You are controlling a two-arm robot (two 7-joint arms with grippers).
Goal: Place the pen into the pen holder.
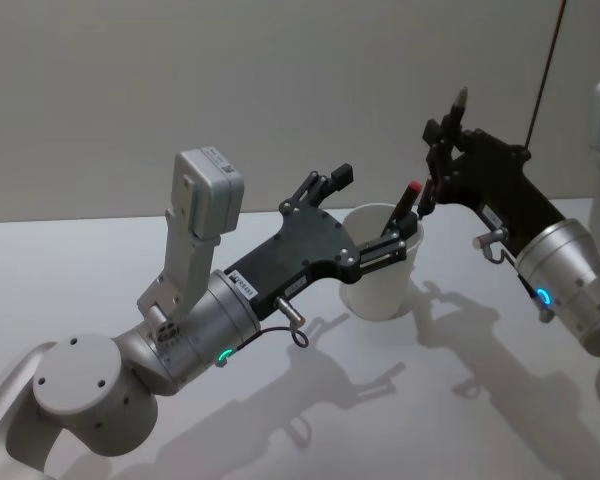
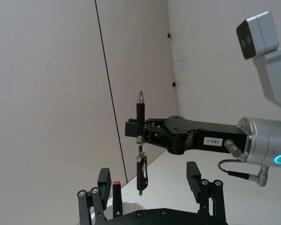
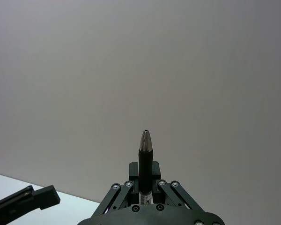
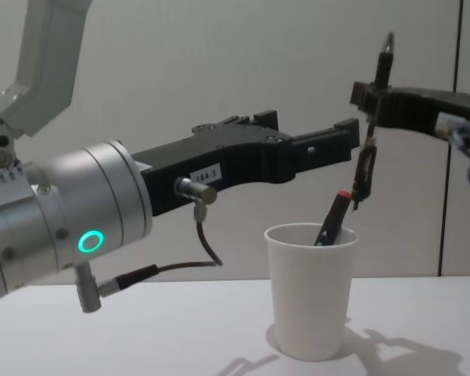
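A black pen (image 4: 366, 168) with a silver tip hangs upright in the air, my right gripper (image 4: 370, 98) shut on its upper part. Its lower end sits just above and beyond the rim of the pen holder (image 4: 309, 294), a white paper cup on the table. A second, red-capped pen (image 4: 334, 218) leans inside the cup. My left gripper (image 4: 309, 125) is open and holds nothing, hovering above the cup. In the head view the left gripper (image 1: 375, 205) overlaps the pen holder (image 1: 380, 270), and the right gripper (image 1: 442, 140) is up to its right. The right wrist view shows the pen (image 3: 146, 152) pointing tip up.
The white table (image 1: 80, 270) runs out to the left of and in front of the cup. A plain wall rises close behind it. My left arm's elbow and wrist camera (image 1: 208, 190) stand tall on the left.
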